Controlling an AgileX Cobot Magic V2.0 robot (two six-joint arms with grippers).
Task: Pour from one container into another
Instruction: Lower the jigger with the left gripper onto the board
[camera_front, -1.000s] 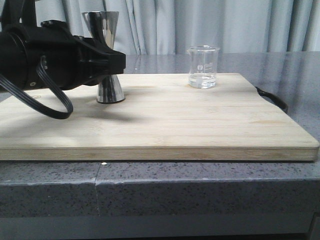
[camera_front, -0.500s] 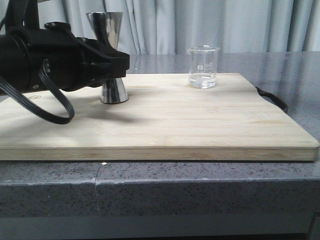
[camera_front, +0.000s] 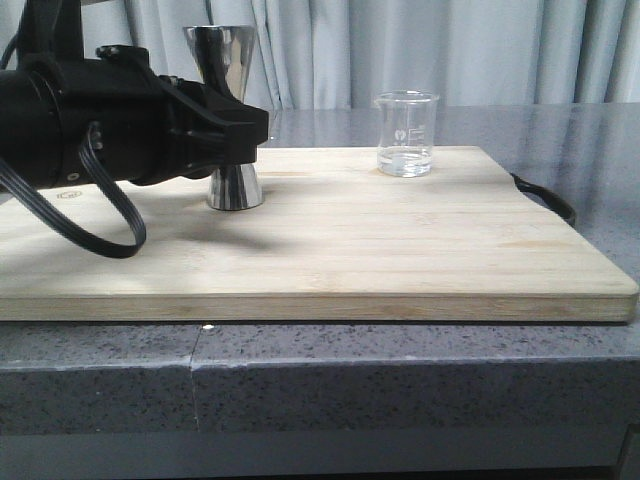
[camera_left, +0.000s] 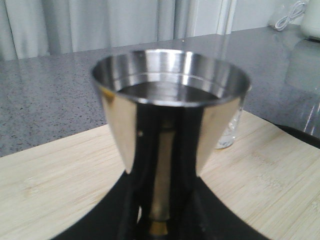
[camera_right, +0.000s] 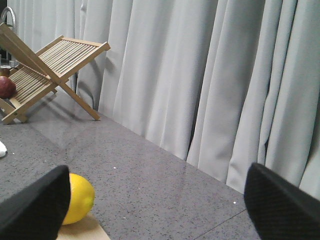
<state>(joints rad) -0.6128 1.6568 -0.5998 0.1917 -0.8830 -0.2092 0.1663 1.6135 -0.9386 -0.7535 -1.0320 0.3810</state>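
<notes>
Grey speckled counter (camera_front: 400, 370), 1, runs past left and right frame edges in front view. On it 1 bamboo cutting board (camera_front: 330, 250); its left end cut off in front view, a black handle loop (camera_front: 545, 197) pokes out at the right end. Left arm, black, fills the left of front view w/ 1 looped cable (camera_front: 95, 215). Left gripper (camera_front: 240, 135) is clamped round the waist of the steel jigger (camera_front: 232, 120); fingers hide the waist in front view, only top cup and flared base show. Jigger upright, base looks to sit on the board's left-rear part. Left wrist view: jigger's top cup (camera_left: 170, 110) fills frame, thin gold band low at the neck, fingers just dark blurs below. 1 glass beaker (camera_front: 406, 134), upright, right-rear of board, well apart from jigger, a little clear liquid in the bottom; markings too faint to read.

Right gripper (camera_right: 155, 200): spread wide, 2 black fingertips only, cut off at frame edge, nothing between. Beyond: 1 wooden rack (camera_right: 45, 70), 1 lemon (camera_right: 80, 198) partly hidden by a fingertip, 1 dark red fruit (camera_right: 6, 86) half cut off. Curtain behind.
</notes>
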